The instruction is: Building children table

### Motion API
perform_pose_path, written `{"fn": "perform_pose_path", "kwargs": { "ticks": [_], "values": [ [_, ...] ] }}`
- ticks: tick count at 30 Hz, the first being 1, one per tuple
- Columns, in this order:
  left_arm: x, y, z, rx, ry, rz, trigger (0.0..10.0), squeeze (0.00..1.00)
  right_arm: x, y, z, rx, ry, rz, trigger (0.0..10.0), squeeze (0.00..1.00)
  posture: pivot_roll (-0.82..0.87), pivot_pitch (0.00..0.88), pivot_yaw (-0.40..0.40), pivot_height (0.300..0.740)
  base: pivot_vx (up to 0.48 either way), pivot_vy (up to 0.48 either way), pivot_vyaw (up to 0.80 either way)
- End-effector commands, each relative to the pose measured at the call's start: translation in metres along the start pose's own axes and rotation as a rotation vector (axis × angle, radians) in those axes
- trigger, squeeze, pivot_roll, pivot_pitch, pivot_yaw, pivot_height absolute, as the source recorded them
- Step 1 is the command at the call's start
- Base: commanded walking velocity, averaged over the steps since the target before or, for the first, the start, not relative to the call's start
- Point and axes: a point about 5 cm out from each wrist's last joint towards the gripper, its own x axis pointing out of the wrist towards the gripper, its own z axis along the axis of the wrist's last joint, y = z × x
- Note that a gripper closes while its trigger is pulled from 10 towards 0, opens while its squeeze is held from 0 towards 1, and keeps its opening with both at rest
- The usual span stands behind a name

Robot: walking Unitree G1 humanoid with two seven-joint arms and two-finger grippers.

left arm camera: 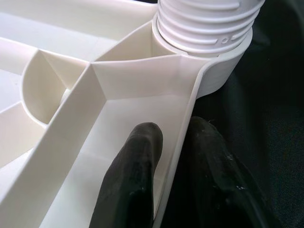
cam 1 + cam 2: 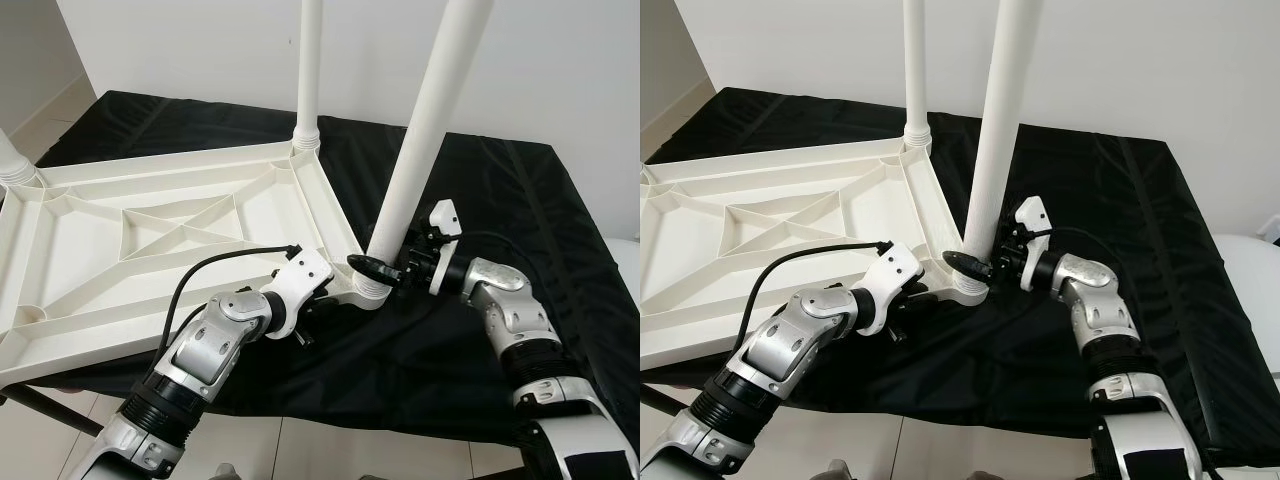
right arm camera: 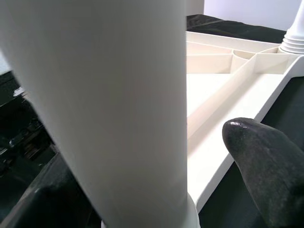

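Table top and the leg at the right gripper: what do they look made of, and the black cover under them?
Table top: looks like moulded white plastic, matte, with thin ribs on its underside. Leg: apparently the same smooth white plastic, with a ridged threaded collar at its base. Black cover: seemingly thin fabric, wrinkled and creased with a slight sheen.

A black cloth [image 2: 520,190] covers the work surface, lying in loose wrinkles and hanging over the near edge. A white wall [image 2: 560,60] stands behind the far edge. Pale tiled floor [image 2: 300,455] lies below the near edge and past the far left corner. A white rounded object [image 2: 1252,270], possibly furniture, sits beyond the right edge.
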Motion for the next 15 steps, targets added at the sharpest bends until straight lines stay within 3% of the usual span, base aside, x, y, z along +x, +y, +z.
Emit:
{"fn": "perform_pose_path", "kwargs": {
  "ticks": [1, 2, 15],
  "values": [
    [-0.0007, -0.0009, 0.0036, 0.016, -0.013, -0.027, 10.0, 0.0, -0.0003, -0.0016, 0.0005, 0.001, -0.005, 0.017, 2.9, 0.0, 0.02, 0.012, -0.016, 0.74, 0.0, 0.0, 0.0],
    [-0.0006, -0.001, 0.0037, 0.016, -0.013, -0.027, 10.0, 0.0, -0.0003, -0.0018, 0.0002, 0.009, -0.008, 0.026, 0.0, 0.0, 0.02, 0.013, -0.016, 0.74, 0.0, 0.0, 0.0],
    [-0.0008, -0.0009, 0.004, 0.012, -0.016, -0.023, 10.0, 0.0, 0.0008, 0.0036, -0.0002, 0.016, -0.043, 0.052, 0.0, 0.0, 0.02, 0.017, -0.021, 0.74, 0.0, 0.0, 0.0]
  ]
}}
